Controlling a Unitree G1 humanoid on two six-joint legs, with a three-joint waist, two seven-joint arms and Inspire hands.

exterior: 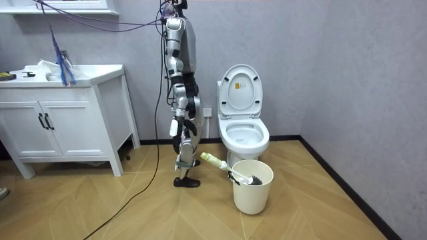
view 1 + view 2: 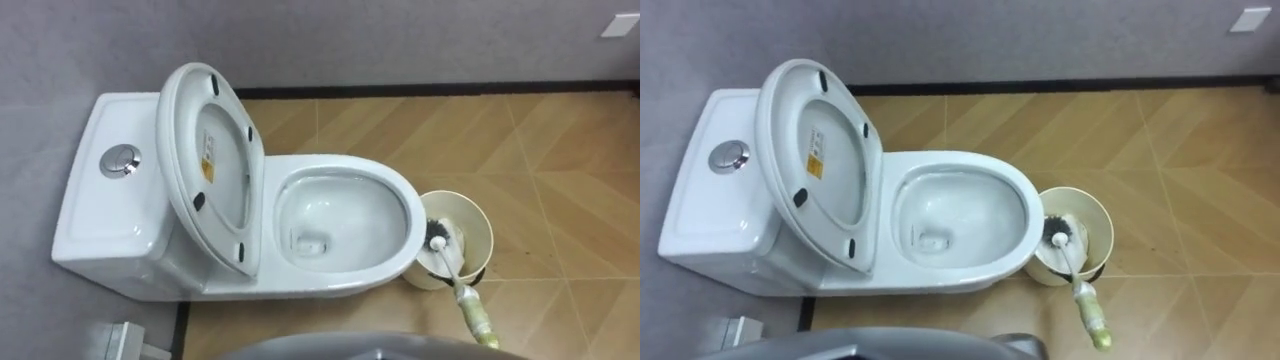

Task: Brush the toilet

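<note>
A white toilet stands against the grey wall with its seat and lid raised and the bowl empty. To its right is a cream bucket. The toilet brush leans in the bucket, dark bristle head down inside and pale yellow-green handle sticking out over the rim toward me. In the room view I stand upright at the toilet's side, facing it, with the bucket and brush by my feet. My right hand hangs at my side, away from the brush.
A white vanity cabinet with a sink stands against the wall on the room view's left. A small white box is fixed on the wall beside the tank. Wooden floor spreads to the right of the bucket.
</note>
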